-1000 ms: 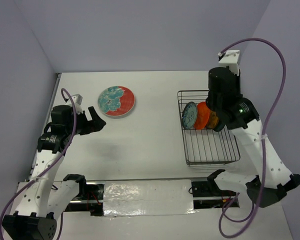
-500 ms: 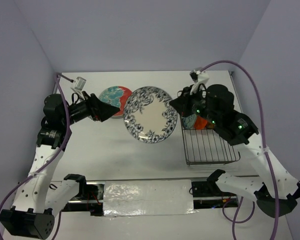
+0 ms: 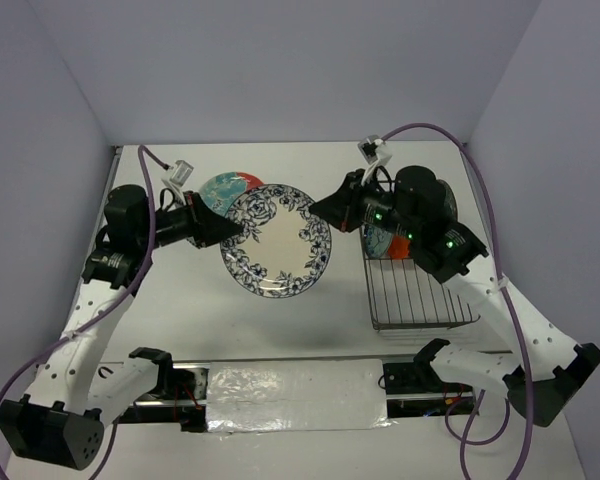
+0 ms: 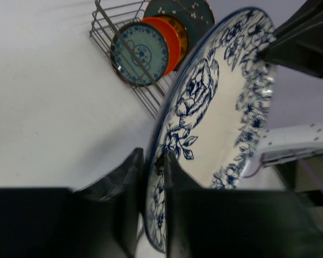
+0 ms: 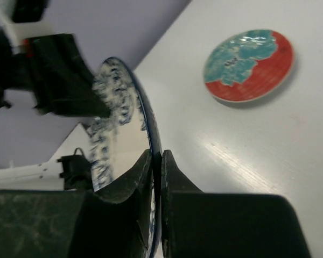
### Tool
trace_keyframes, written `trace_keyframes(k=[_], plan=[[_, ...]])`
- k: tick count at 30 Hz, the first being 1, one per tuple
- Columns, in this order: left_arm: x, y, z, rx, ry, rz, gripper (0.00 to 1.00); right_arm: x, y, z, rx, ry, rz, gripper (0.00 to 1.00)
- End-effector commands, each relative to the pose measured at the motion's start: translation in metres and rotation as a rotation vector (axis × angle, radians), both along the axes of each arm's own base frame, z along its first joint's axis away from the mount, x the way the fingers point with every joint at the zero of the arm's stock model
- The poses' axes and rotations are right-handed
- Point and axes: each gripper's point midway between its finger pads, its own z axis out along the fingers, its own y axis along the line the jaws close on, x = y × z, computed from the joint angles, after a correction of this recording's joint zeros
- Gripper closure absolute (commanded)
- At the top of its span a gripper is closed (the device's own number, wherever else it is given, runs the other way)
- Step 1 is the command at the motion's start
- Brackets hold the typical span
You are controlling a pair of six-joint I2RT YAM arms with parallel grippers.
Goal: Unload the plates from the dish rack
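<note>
Dish rack [image 3: 420, 295] sits on R side of table [image 3: 280, 330], w/ dark teal plate [image 4: 178, 12], orange plate [image 4: 171, 38] & blue-white plate [image 4: 139, 54] upright in it. White floral plate [image 3: 275, 255] hangs tilted in mid-air, apart from rack. Prob. a handover, so it can join red-teal plate [image 5: 247, 65] lying flat on table beyond. Right gripper [image 5: 155, 161] pinches its R rim, fingers narrowed to the edge's thickness. Left gripper [image 4: 151, 169] straddles opposite rim, one finger per face, nearly together; still closing, not yet clamped.
</note>
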Motion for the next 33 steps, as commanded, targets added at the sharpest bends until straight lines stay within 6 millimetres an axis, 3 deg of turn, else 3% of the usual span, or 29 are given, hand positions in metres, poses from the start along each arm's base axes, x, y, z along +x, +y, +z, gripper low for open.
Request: trace_keyframes(k=[1, 2, 3, 4, 5, 6, 8, 9, 13, 14, 16, 17, 18, 20, 21, 23, 24, 27, 33], plan=[[0.005, -0.004, -0.001, 0.021, -0.019, -0.013, 0.88, -0.004, 0.012, 0.075, 0.219, -0.149, 0.051, 0.97], [0.008, -0.002, -0.002, 0.03, -0.009, 0.01, 1.0, 0.003, 0.011, 0.07, 0.203, -0.144, 0.024, 0.82], [0.014, 0.002, 0.0, 0.039, 0.001, 0.05, 1.0, 0.007, 0.01, 0.064, 0.189, -0.135, 0.002, 0.7], [0.029, 0.014, -0.011, 0.078, 0.053, 0.16, 1.0, 0.011, 0.007, 0.057, 0.172, -0.121, -0.028, 0.57], [0.037, 0.022, -0.016, 0.088, 0.09, 0.233, 1.0, 0.023, -0.003, 0.052, 0.154, -0.121, -0.115, 0.18], [0.045, 0.029, -0.015, 0.1, 0.109, 0.296, 1.0, 0.027, -0.014, 0.048, 0.14, -0.118, -0.176, 0.0], [0.066, 0.051, -0.03, 0.119, 0.204, 0.439, 1.0, 0.044, -0.045, 0.031, 0.069, -0.088, -0.368, 0.0], [0.073, 0.058, -0.026, 0.11, 0.217, 0.473, 1.0, 0.047, -0.057, 0.027, 0.045, -0.085, -0.426, 0.0], [0.121, 0.098, -0.041, 0.043, 0.339, 0.658, 1.0, 0.037, -0.1, 0.021, -0.043, -0.111, -0.557, 0.0], [0.136, 0.114, -0.037, 0.015, 0.323, 0.701, 1.0, 0.033, -0.104, 0.021, -0.05, -0.119, -0.559, 0.0], [0.164, 0.125, -0.048, 0.006, 0.356, 0.727, 1.0, 0.024, -0.113, 0.016, -0.079, -0.127, -0.564, 0.0], [0.176, 0.133, -0.039, -0.003, 0.343, 0.746, 1.0, 0.023, -0.117, 0.012, -0.095, -0.124, -0.57, 0.0], [0.191, 0.136, -0.06, 0.011, 0.397, 0.753, 1.0, 0.021, -0.121, 0.006, -0.115, -0.119, -0.578, 0.0], [0.211, 0.144, -0.064, 0.002, 0.419, 0.76, 1.0, 0.014, -0.127, 0.002, -0.124, -0.123, -0.582, 0.0], [0.224, 0.142, -0.086, -0.001, 0.467, 0.732, 1.0, 0.012, -0.128, -0.001, -0.132, -0.121, -0.579, 0.0], [0.24, 0.142, -0.094, -0.006, 0.48, 0.723, 1.0, 0.006, -0.132, -0.003, -0.133, -0.125, -0.576, 0.0], [0.246, 0.141, -0.115, -0.002, 0.528, 0.709, 1.0, 0.005, -0.133, -0.005, -0.136, -0.125, -0.574, 0.0], [0.257, 0.141, -0.134, -0.001, 0.561, 0.7, 0.95, -0.001, -0.137, -0.007, -0.139, -0.133, -0.57, 0.0], [0.263, 0.143, -0.149, 0.009, 0.571, 0.707, 0.78, -0.006, -0.144, -0.004, -0.154, -0.152, -0.578, 0.0]])
